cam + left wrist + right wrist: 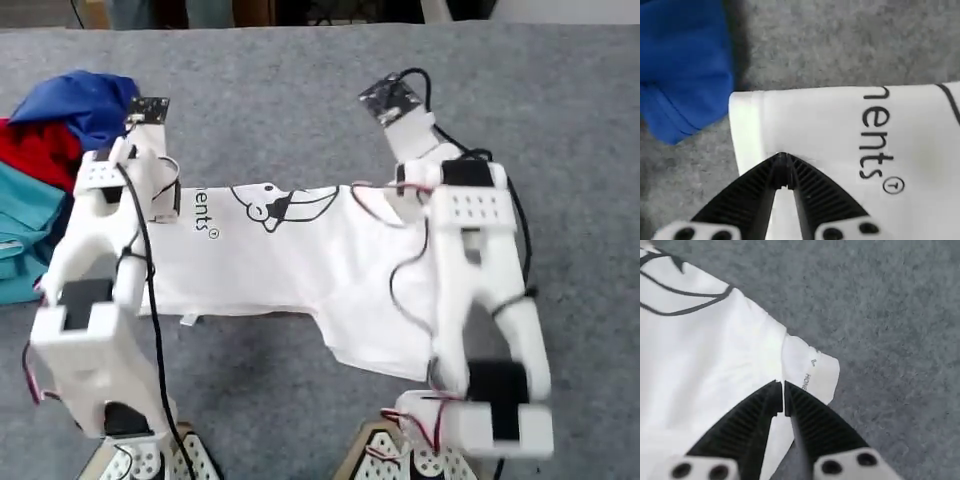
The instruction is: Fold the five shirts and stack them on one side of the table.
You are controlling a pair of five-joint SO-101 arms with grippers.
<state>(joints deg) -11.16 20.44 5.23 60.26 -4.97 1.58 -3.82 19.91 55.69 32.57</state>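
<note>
Here is the white shirt (300, 270) stretched sideways across the middle of the grey table (300, 90), its print cut off along the upper edge, so it looks already doubled over once lengthwise. Over at the upper left of the high view waits the heap: a blue shirt (85, 105) on top, a red shirt (40, 150) under it, a teal shirt (20, 230) at the frame's left edge. The left gripper (782, 167) sits on the white shirt's left end, near the hem band and just beside the blue one, jaws drawn in to a thin slit with the tips down on the cloth; whether any fabric is caught between them cannot be told. The right gripper (780, 387) is at the other end, by the neck label (812, 372), its jaws likewise all but closed and held above the cloth, with no pinch on it. So this reads as mid-fold on one shirt, with the other visible ones not yet laid out. The next move probably calls for both ends to be held surely and carried together in step, so the shirt shortens evenly, keeping the left end clear of the blue shirt so the heap is not dragged along
</note>
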